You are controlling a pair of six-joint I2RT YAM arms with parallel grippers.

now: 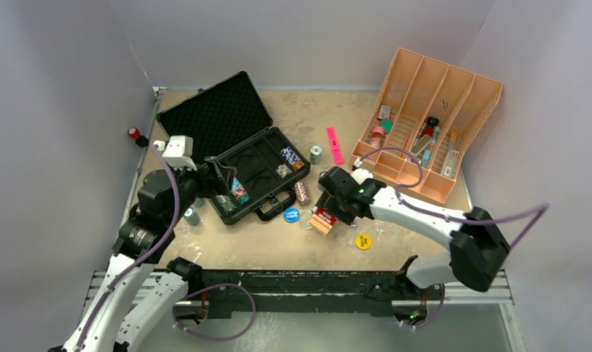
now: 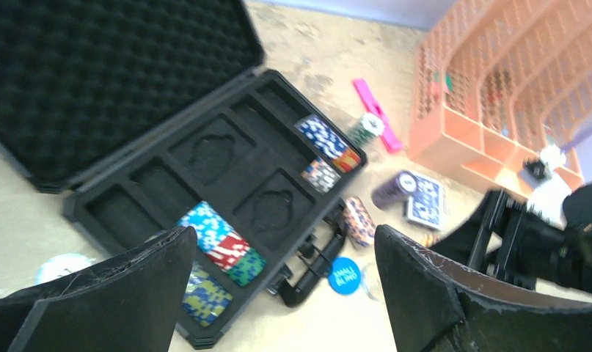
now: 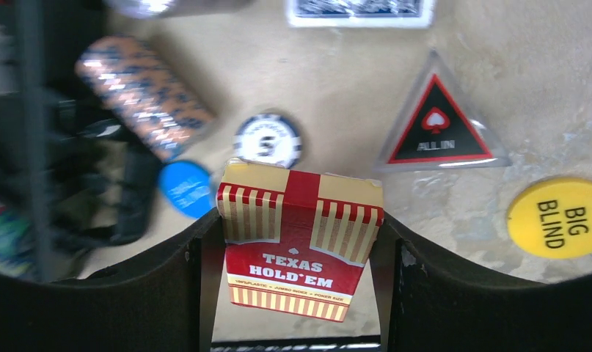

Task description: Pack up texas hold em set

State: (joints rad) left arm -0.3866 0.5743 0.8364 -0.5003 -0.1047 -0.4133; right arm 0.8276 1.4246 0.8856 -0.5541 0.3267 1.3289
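Broadly, the open black case lay left of centre, the left gripper above it, jaws wide, empty; near its right side, the right gripper straddled the red card deck, long axis along the fingers; whether pinched, I couldn't tell.

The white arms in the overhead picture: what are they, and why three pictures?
They are two robot arms bolted to a table, each ending in a two-fingered gripper. One camera looks down from above; the other two sit on the wrists, so black fingers frame those views. On the table: an open black case holding some poker chips, a loose chip stack, a blue card deck, a yellow disc, a pink marker, an orange tray. The left gripper is open and empty. The right gripper is closed on the red card deck.
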